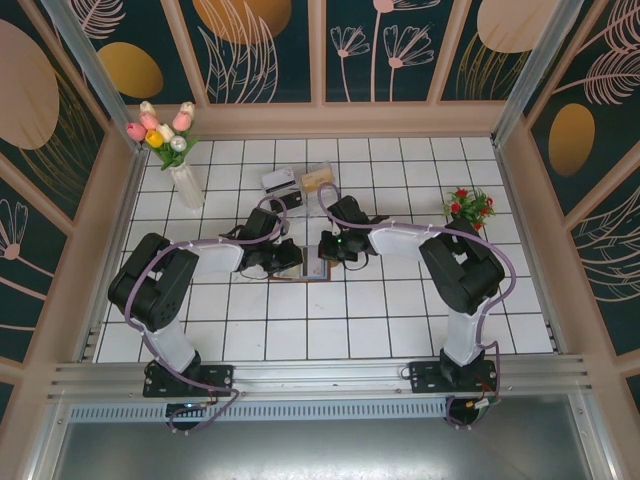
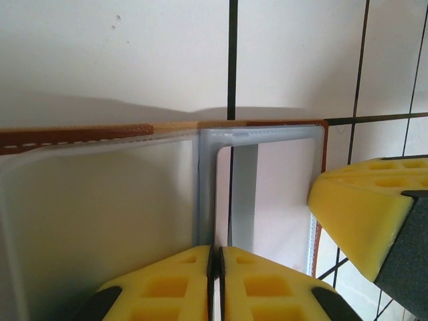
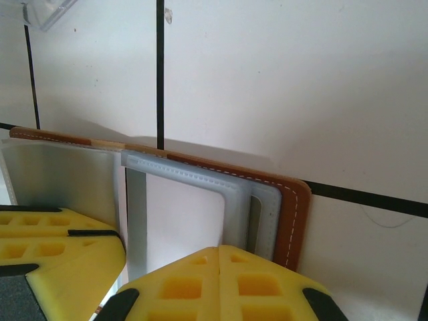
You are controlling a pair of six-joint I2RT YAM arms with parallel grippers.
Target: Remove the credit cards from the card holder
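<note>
The holder (image 1: 308, 273) is lying open on the white-tiled worktop (image 1: 400, 320), directly under both sets of jaws, which are hanging over it from either side. In the left wrist view its blue-grey inside (image 2: 100, 221) is spreading ahead and to the left of the left jaws, with the stitched brown rim (image 2: 73, 136) running along the far edge. A grey-framed clear window (image 2: 267, 137) is sitting just ahead of those jaws, and a pale card with a dark stripe is showing through it. Whether any other card is sitting in the pockets I cannot tell.

The left jaws are pressing together with only a thin dark slit between the yellow pads (image 2: 167, 287). Whether something thin is nipped there I cannot tell. The right jaws are sitting nearly closed, most likely gripping something thin, with the holder's rounded brown corner (image 3: 294, 214) just beyond them to the right.

Well beyond both jaws a clear tray (image 1: 300, 180) is holding a pale card (image 1: 279, 181) in one compartment and a tan card (image 1: 318, 178) in the other. Any print on them is too small to read. A vase of tulips (image 1: 186, 185) is standing far off to the left, a small red-flowered plant (image 1: 468, 205) far off to the right.
</note>
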